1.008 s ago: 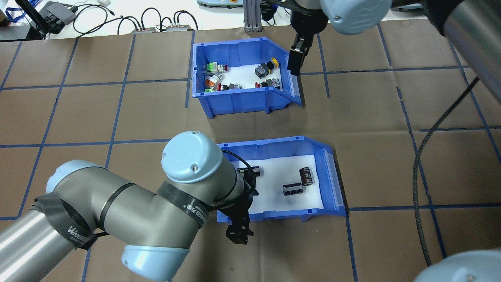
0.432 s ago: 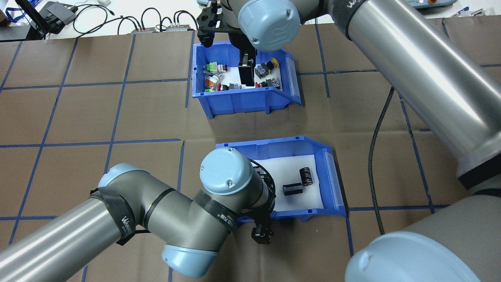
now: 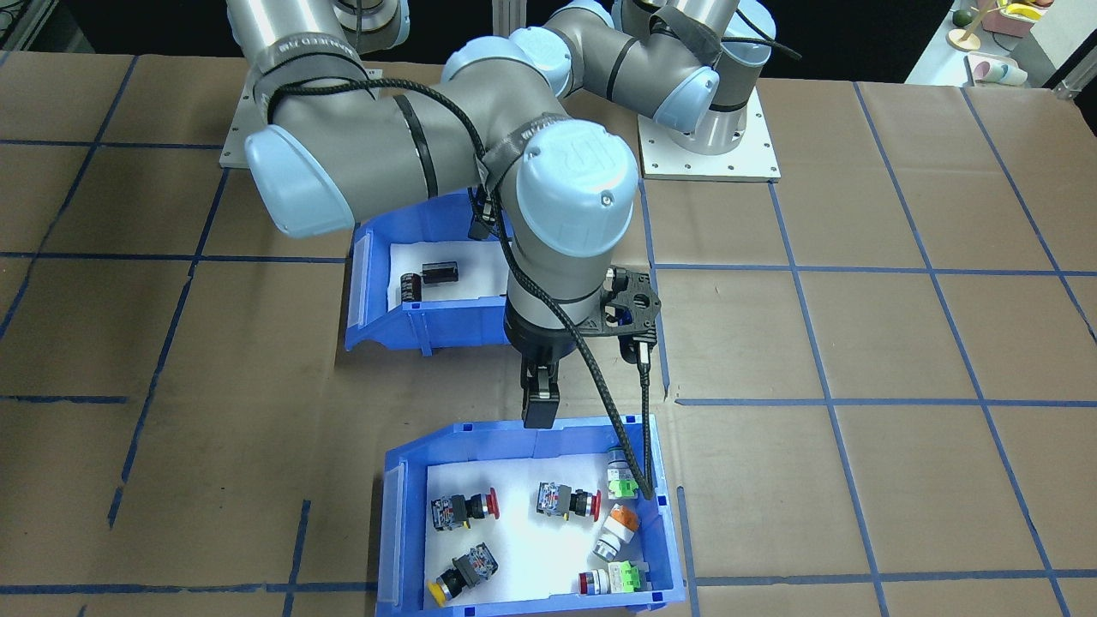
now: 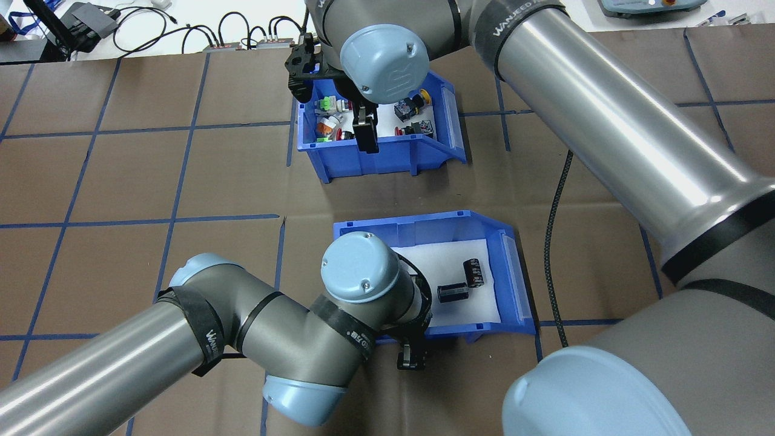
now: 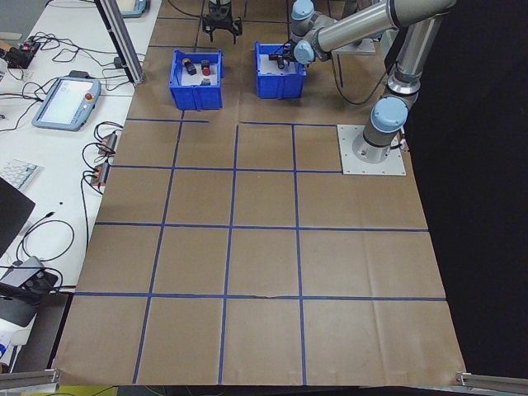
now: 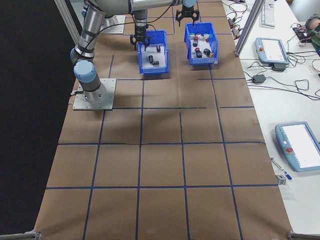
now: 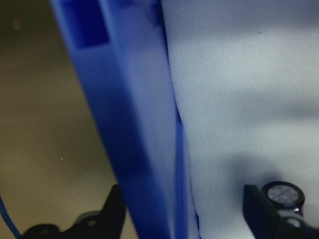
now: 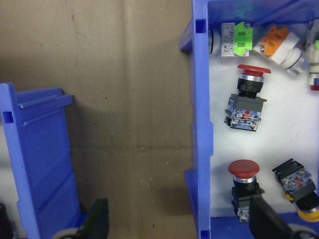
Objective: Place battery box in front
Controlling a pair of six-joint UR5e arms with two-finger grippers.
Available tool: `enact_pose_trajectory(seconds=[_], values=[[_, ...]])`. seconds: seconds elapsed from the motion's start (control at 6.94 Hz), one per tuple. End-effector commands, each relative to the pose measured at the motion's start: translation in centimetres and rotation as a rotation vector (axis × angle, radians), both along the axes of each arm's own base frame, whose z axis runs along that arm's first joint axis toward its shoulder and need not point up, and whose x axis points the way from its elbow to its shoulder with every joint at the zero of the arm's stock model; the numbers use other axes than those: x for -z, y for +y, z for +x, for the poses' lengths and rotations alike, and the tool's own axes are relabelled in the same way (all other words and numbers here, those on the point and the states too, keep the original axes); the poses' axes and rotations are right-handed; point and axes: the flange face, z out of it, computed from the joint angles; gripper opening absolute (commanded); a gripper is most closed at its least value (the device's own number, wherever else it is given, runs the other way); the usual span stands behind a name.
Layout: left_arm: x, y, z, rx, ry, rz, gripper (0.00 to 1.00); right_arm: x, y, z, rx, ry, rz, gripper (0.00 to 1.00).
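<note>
Nearest the robot base, the left pincer (image 4: 410, 357) has shifted along the near wall of the battery box (image 4: 451, 227) and now straddles it, jaws open, one finger outside and one over the foam; no grip is made yet. That bin sits on the tabletop (image 4: 121, 181), cylinders (image 4: 453, 292) inside. Farther out, the right pincer (image 4: 365, 134) has moved across the switch bin (image 4: 387, 158) to its near wall, also open but still well above it. Neither bin is gripped yet.
</note>
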Motion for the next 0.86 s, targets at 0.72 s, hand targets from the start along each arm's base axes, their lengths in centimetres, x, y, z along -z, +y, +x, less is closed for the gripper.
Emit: enact_pose_trajectory(seconds=[0.72], values=[[-2.1,0.4,0.1,-0.032,0.036,-0.048,0.00,8.0,-2.2,1.6,-0.008,0.014,0.028,1.00]])
